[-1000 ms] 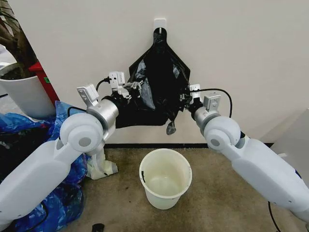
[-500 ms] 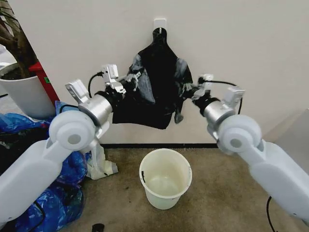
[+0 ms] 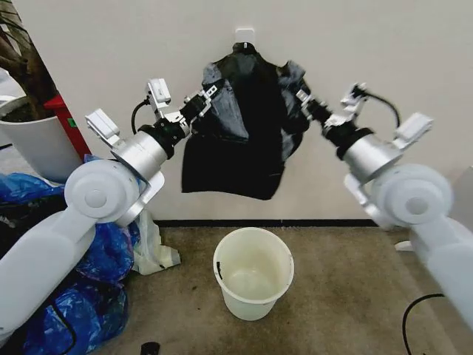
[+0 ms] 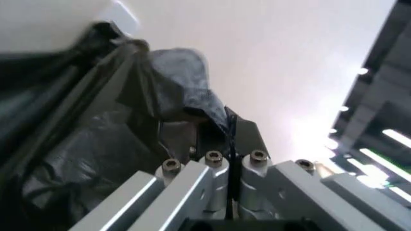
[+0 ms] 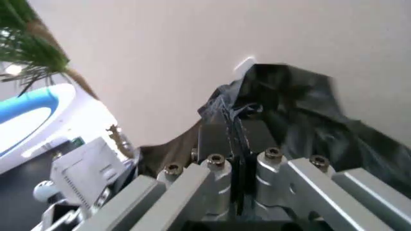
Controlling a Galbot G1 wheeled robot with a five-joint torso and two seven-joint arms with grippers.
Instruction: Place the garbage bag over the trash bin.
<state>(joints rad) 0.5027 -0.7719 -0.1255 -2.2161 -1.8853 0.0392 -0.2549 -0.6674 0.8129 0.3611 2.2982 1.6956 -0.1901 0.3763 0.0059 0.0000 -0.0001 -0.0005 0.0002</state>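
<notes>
The glossy black garbage bag [image 3: 240, 126] hangs against the wall from a white hook [image 3: 244, 35], spread wide between both arms. My left gripper [image 3: 209, 94] is shut on the bag's left upper edge; the left wrist view shows plastic [image 4: 173, 86] pinched between its fingers [image 4: 215, 137]. My right gripper [image 3: 301, 95] is shut on the bag's right upper edge, and the right wrist view shows the crumpled film [image 5: 289, 106] clamped in its fingers [image 5: 222, 132]. The off-white trash bin [image 3: 253, 272] stands open on the floor below the bag, a black lug on its left side.
Shiny blue plastic bags [image 3: 89, 288] lie heaped on the floor at the left. A large white plant pot [image 3: 33, 144] stands behind them beside a red object [image 3: 68, 122]. Brown floor lies bare around the bin. A black cable [image 3: 417, 314] runs at the lower right.
Both grippers have risen and moved apart, lifting the bag's edges and spreading it wider. The bag's lower hem now hangs flatter and broader above the bin.
</notes>
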